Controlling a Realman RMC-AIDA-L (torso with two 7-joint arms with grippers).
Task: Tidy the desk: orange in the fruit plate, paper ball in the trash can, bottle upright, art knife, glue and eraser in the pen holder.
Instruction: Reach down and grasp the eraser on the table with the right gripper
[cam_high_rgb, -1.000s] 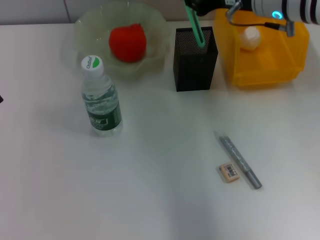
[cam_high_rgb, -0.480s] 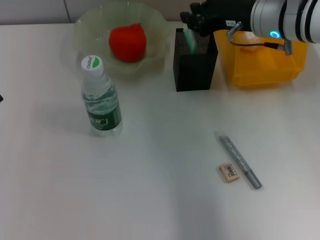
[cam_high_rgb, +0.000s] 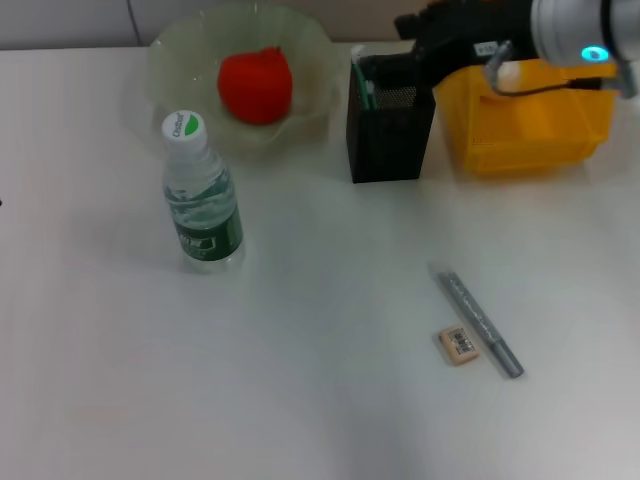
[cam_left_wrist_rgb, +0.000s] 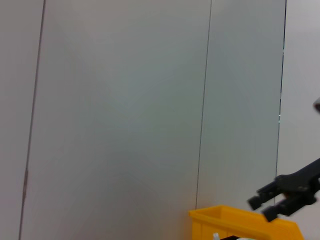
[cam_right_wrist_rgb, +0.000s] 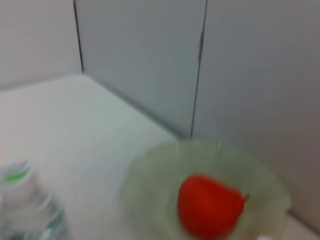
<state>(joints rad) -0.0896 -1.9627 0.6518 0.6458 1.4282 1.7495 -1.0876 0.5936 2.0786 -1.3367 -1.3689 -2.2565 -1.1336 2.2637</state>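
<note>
My right tool (cam_high_rgb: 425, 45) hangs at the far rim of the black mesh pen holder (cam_high_rgb: 390, 130), just above it; it is partly spread, though I cannot tell whether it is moving. A green item (cam_high_rgb: 366, 90), the glue or the art knife, stands inside the holder along the wall farthest from my tool. The risk I see is lifting away carelessly: a snag on the mesh rim could tip the holder toward the fruit plate (cam_high_rgb: 310, 50) beyond it, where the orange (cam_high_rgb: 256, 84) already sits. The yellow trash can (cam_high_rgb: 525, 120) is close on my tool's other side, so a wide swing could bump it. The eraser (cam_high_rgb: 459, 344) and grey pen-like stick (cam_high_rgb: 481, 322) lie close together on the desk (cam_high_rgb: 320, 400), well apart from my tool toward my body; grabbing one may drag the other. The bottle (cam_high_rgb: 200, 200) stands upright. My left tool is out of sight.
</note>
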